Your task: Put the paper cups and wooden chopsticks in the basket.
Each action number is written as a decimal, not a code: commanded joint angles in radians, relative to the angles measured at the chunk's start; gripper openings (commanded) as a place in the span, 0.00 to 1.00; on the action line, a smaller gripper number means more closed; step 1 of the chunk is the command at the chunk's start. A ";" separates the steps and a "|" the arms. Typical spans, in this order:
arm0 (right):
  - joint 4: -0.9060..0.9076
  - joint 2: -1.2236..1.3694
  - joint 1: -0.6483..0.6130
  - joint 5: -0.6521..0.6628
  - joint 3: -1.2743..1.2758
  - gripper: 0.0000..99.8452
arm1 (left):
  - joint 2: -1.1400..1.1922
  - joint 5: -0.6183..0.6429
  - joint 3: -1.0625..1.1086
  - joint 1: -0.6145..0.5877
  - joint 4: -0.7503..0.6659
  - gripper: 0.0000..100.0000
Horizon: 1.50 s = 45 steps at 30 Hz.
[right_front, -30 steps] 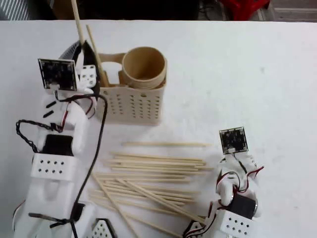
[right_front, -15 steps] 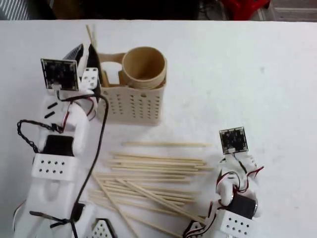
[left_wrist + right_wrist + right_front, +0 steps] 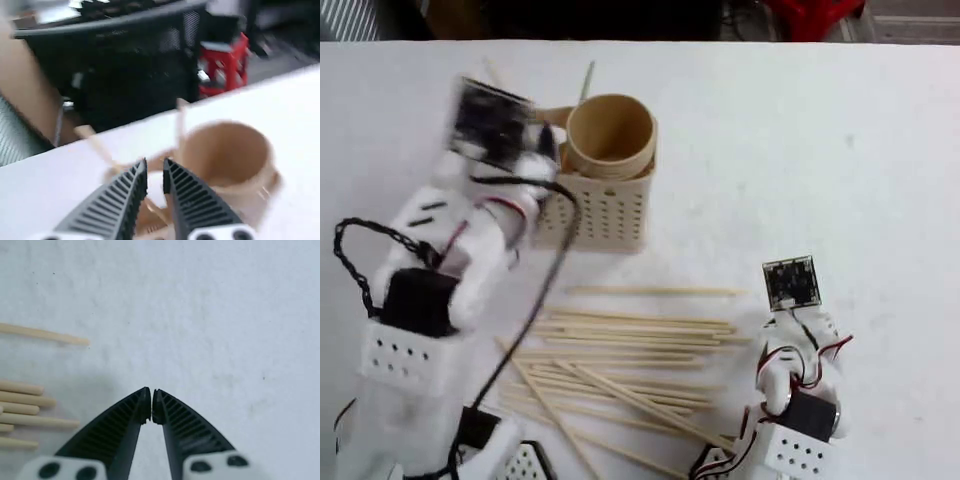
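Many chopsticks (image 3: 630, 345) lie on the surface (image 3: 820, 150), ends toward the right gripper (image 3: 151, 405) just beside, fingers together; the left gripper (image 3: 155, 175), fingers barely apart, empty, hangs at the basket (image 3: 605, 215), farther off.

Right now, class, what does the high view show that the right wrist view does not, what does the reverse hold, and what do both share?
The high view adds the basket, the paper cups stacked inside it, and an upright chopstick beside them. The right wrist view adds the right gripper, its fingertips together above the bare table. Both share the loose chopsticks lying on the table.
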 commanded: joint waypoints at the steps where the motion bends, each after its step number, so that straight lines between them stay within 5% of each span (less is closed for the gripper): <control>1: 0.007 -0.010 0.007 0.005 0.006 0.02 | -0.012 -0.063 -0.124 0.140 0.206 0.05; 8: 0.007 -0.010 0.007 0.005 0.006 0.02 | 0.110 -0.267 -0.020 0.335 0.285 0.07; 17: 0.007 -0.010 0.007 0.005 0.006 0.02 | 0.653 -0.508 0.014 0.343 0.040 0.10; 29: 0.007 -0.010 0.007 0.005 0.006 0.02 | 1.159 -0.522 -0.365 0.343 0.094 0.10; 45: 0.007 -0.010 0.007 0.005 0.006 0.02 | 1.165 -0.446 -0.393 0.447 0.265 0.10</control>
